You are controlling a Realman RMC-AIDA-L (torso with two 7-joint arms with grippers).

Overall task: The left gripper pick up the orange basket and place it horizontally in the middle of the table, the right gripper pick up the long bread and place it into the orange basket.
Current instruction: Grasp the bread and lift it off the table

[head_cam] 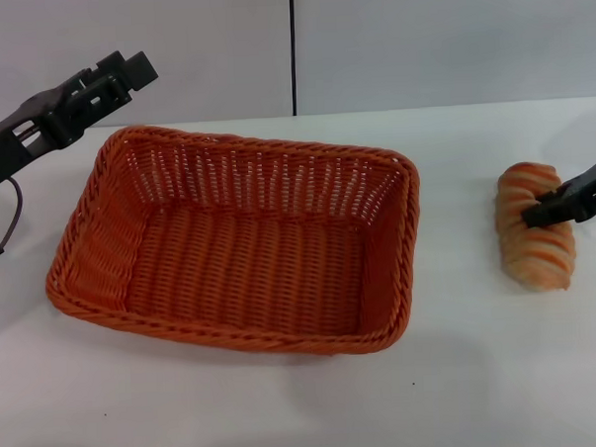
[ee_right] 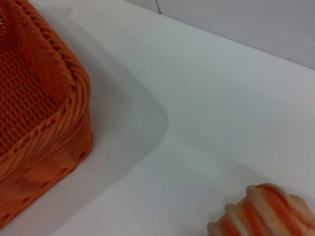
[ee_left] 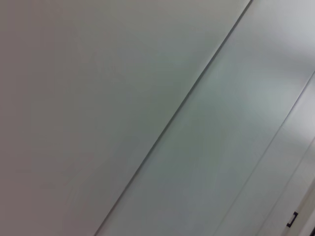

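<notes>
The left gripper [head_cam: 123,78] is black and blocky, on a dark grey arm with a thin dark cable [head_cam: 14,218]. The right gripper [head_cam: 564,202] is slim and black.

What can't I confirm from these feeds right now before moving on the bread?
- Right end effector: head view cuts the arm at the frame edge; whether its fingers grip the long bread is unclear.
- Long bread: the right wrist view shows only one end, cut off by the frame's edge.
- Left end effector: raised behind the orange basket; finger opening unreadable.
- Left wrist view: only blank wall, no table or basket.
</notes>
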